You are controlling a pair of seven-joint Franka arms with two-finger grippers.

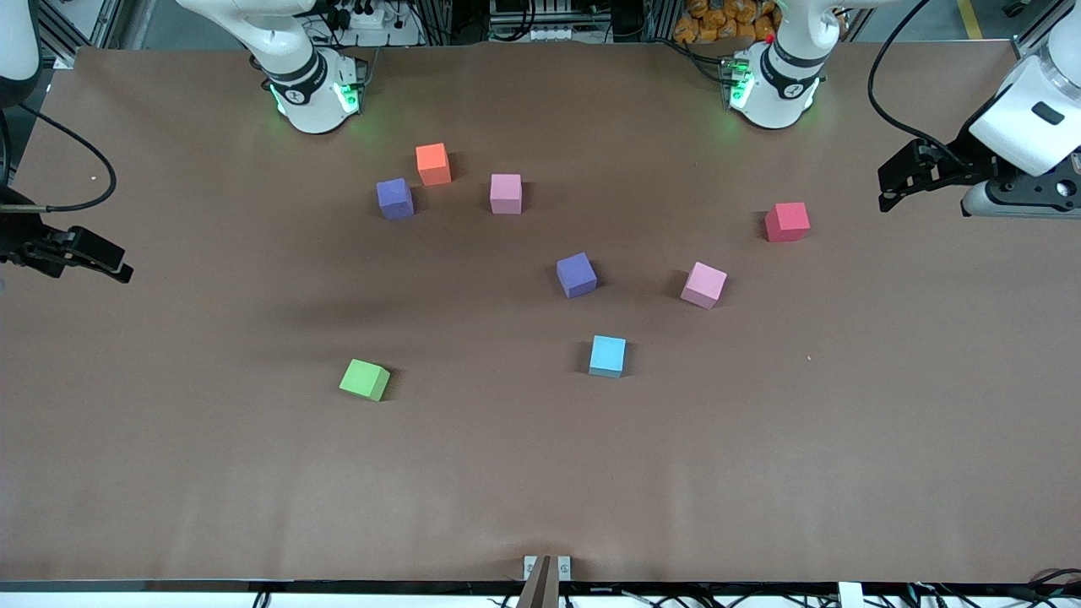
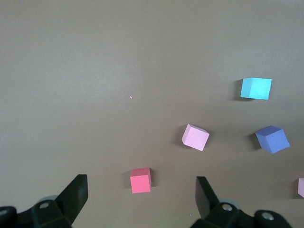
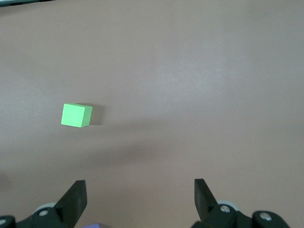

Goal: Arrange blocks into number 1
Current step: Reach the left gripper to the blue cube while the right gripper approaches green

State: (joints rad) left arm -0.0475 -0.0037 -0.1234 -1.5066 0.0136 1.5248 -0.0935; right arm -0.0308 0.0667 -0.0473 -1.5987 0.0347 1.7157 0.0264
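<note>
Brown surface: the table (image 1: 169,473) is covered in matte paper, with cubes scattered on it.
Right gripper (image 1: 89,253): fingers (image 3: 73,199) are spread apart, empty, held over its own table end.
Green block (image 1: 365,379): seen ahead of the right fingers, turned slightly askew.
Purple blocks (image 1: 394,198) (image 1: 576,274): lying apart; no long axis, being cubes.
Pink blocks (image 1: 506,193) (image 1: 703,285): the second is rotated, ahead of the left fingers.
Left gripper (image 1: 908,179): fingers (image 2: 76,194) are spread apart, a red cube (image 2: 140,180) seen between them, untouched.
</note>
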